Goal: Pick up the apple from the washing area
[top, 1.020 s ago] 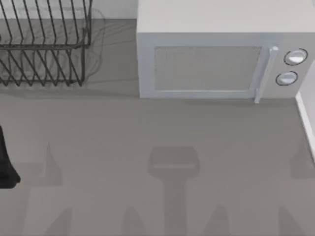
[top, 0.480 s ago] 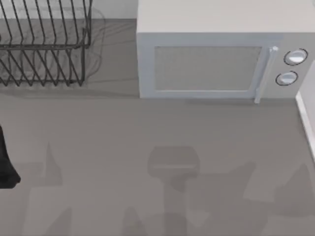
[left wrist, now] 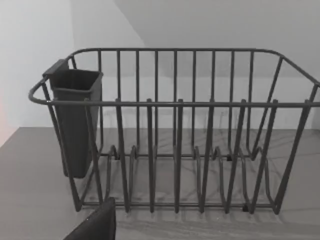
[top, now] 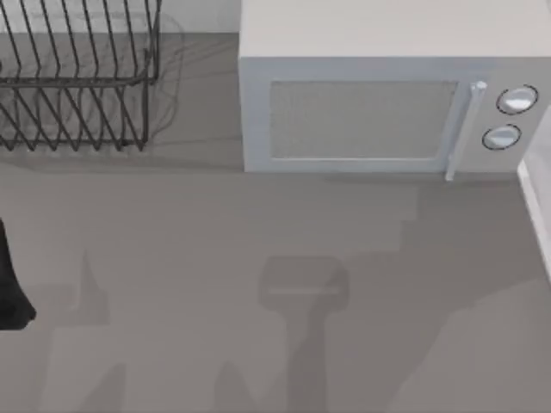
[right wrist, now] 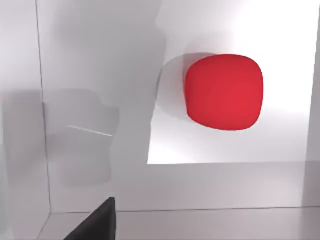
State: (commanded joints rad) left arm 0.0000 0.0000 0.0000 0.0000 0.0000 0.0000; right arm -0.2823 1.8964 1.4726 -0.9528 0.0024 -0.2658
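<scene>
From above, the microwave stands at the back of the grey table, with the wire dish rack well apart on its left; a dark piece of the left arm sits at the table's left edge, in front of the rack, parked. A white rim just right of the microwave's front corner looks like the edge of the washing area. The left wrist view faces the dish rack, with its dark cutlery cup hung on one end, and a dark corner of the left gripper in the foreground; whether its fingers are open I cannot tell, and it holds nothing that can be seen. The right wrist view looks into a white basin, where the apple lies on the basin floor, away from the walls. A dark corner of the right gripper shows, well apart from the apple; its opening I cannot tell. To do this well, I judge the right arm should centre over the apple, spread its fingers wider than the fruit, descend straight and close gently around the widest part, since a smooth ball will likely roll if nudged off-centre.
</scene>
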